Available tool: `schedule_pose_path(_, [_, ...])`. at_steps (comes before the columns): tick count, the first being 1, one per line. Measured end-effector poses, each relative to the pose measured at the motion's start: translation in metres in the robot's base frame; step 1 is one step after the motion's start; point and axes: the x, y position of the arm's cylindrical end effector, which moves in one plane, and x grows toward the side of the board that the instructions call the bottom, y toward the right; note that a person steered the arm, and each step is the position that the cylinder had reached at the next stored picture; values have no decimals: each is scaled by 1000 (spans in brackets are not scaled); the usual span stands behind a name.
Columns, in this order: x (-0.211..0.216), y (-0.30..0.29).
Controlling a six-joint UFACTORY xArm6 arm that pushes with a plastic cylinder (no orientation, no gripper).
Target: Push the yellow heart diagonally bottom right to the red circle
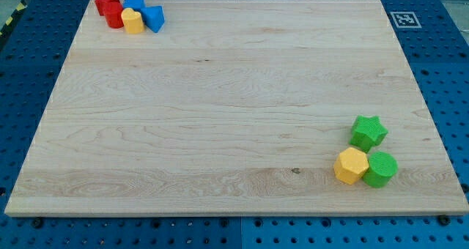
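Note:
The yellow heart [133, 20] sits in a tight cluster at the board's top left corner. The red circle [113, 15] touches it on its left side. A red star [105, 0] lies just above the red circle. A blue cube [135, 3] sits above the heart, and a blue triangle [154, 18] touches the heart's right side. My tip shows faintly at the top edge of the camera view, just behind the blue cube.
A green star [368, 131], a yellow hexagon [351, 165] and a green circle [380, 169] are grouped near the bottom right corner. The wooden board [234, 117] lies on a blue pegboard table. A black-and-white marker [403, 19] is at the top right corner.

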Motion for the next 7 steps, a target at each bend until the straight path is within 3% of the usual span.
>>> schedule_pose_path(3, [1, -19])
schedule_pose_path(4, [19, -15])
schedule_pose_path(7, [74, 49])
